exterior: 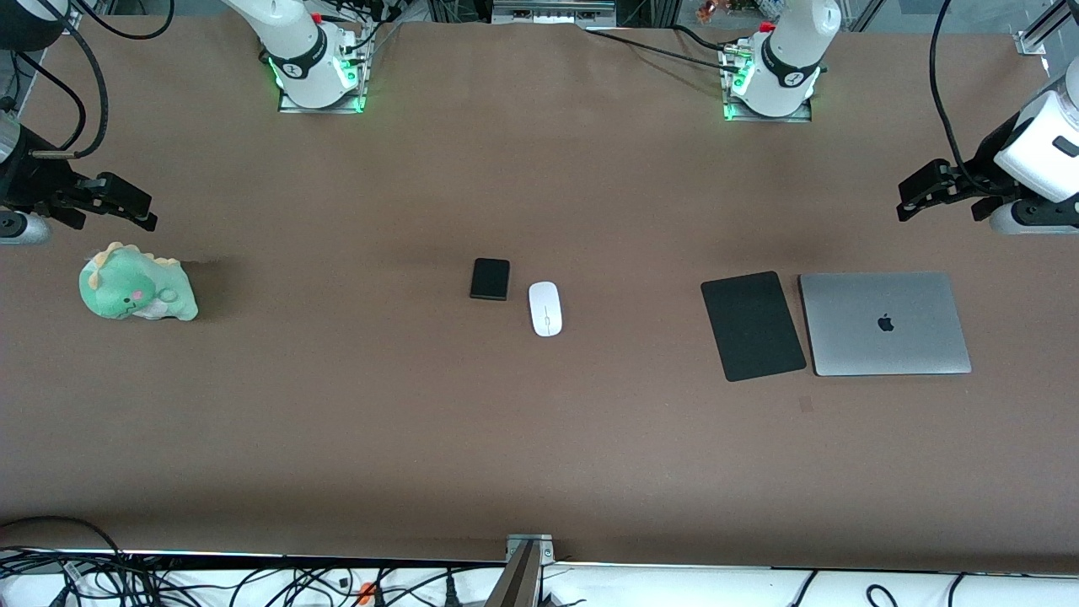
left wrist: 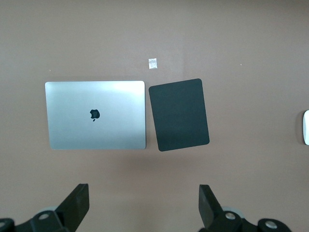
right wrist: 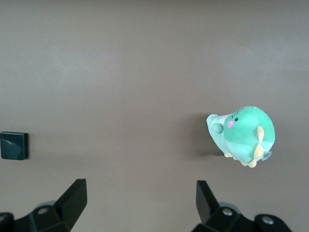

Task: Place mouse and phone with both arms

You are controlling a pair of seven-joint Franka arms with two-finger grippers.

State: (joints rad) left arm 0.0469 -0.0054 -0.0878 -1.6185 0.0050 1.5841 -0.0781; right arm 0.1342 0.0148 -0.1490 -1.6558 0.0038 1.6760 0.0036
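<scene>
The white oval mouse [exterior: 545, 308] lies in the middle of the brown table, and the small black phone [exterior: 490, 279] sits just beside it, toward the right arm's end. A sliver of the mouse [left wrist: 306, 127] and the phone [right wrist: 13, 145] show at the edges of the wrist views. My left gripper [exterior: 915, 196] hangs open above the table at the left arm's end, over bare table close to the laptop; it holds nothing [left wrist: 144, 203]. My right gripper [exterior: 135, 208] hangs open at the right arm's end, over bare table beside the plush toy, also holding nothing [right wrist: 140, 200].
A closed silver laptop [exterior: 884, 323] and a flat black mouse pad [exterior: 753, 325] lie side by side toward the left arm's end. A green plush dinosaur [exterior: 137, 283] sits toward the right arm's end. A small scrap [left wrist: 153, 63] lies near the pad.
</scene>
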